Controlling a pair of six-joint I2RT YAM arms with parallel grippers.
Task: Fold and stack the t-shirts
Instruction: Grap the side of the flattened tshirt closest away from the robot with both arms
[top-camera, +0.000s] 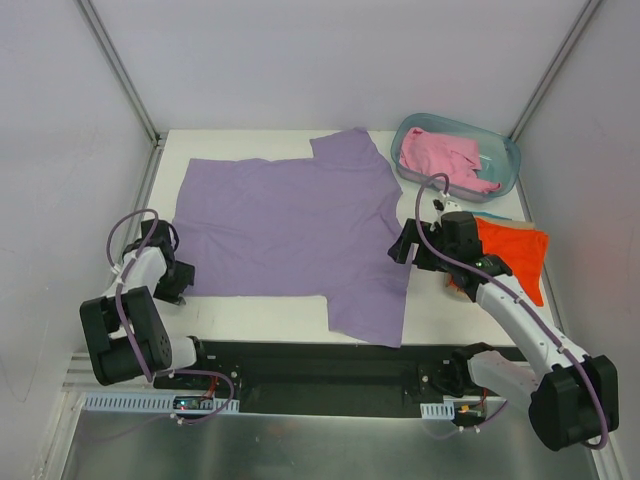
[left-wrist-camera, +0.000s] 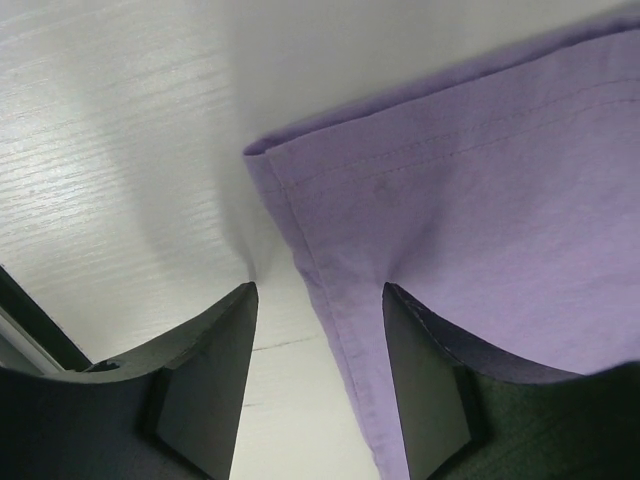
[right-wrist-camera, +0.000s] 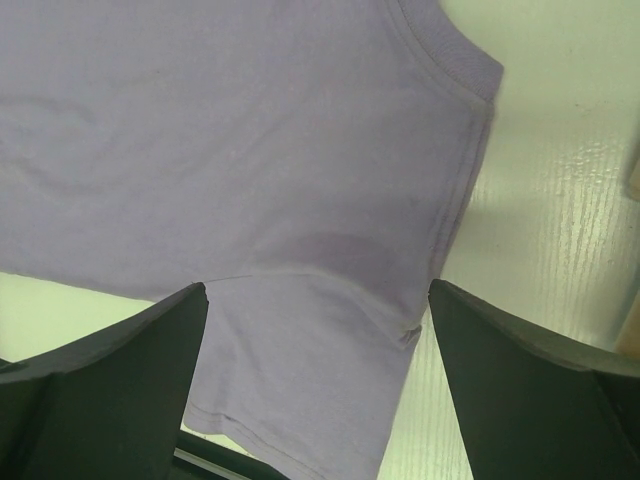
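Note:
The lavender-purple t-shirt (top-camera: 285, 225) lies spread flat on the white table, one sleeve hanging toward the front edge. My left gripper (top-camera: 176, 282) is open at the shirt's near-left hem corner; in the left wrist view the hem (left-wrist-camera: 330, 300) runs between the two fingers. My right gripper (top-camera: 403, 243) is open just above the shirt's right side near the collar; the shirt fills the right wrist view (right-wrist-camera: 250, 150) with the sleeve between the fingers. The orange t-shirt (top-camera: 515, 255) lies at the right under my right arm. The pink t-shirt (top-camera: 440, 155) sits in the tub; a strip of teal cloth (top-camera: 490, 165) lies outside it, by the orange t-shirt.
The translucent blue-green plastic tub (top-camera: 505, 150) stands at the back right. Grey walls enclose the table on three sides. A black rail (top-camera: 320, 365) runs along the near edge between the arm bases.

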